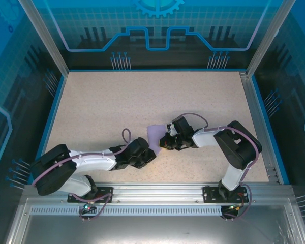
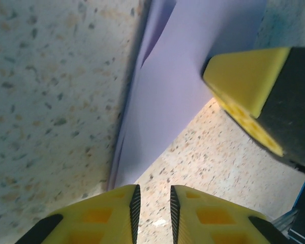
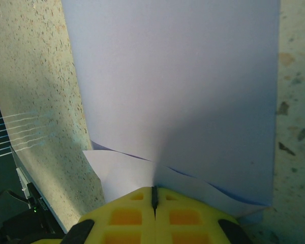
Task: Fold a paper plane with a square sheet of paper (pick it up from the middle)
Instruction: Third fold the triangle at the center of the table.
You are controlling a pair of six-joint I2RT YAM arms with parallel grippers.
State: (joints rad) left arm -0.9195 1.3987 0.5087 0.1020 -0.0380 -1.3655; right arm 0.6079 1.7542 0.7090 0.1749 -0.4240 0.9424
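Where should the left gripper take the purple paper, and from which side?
Probably the narrow near tip of the purple paper, coming in low from the left gripper: it tapers toward those fingers, while the right gripper pinches the right edge.

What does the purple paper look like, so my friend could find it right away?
Start at the big speckled beige table and look just in front of its middle. The sheet of paper lies there, pinched at one edge by the right gripper with its yellow fingers. It is the only pale purple thing, thin and partly folded over.
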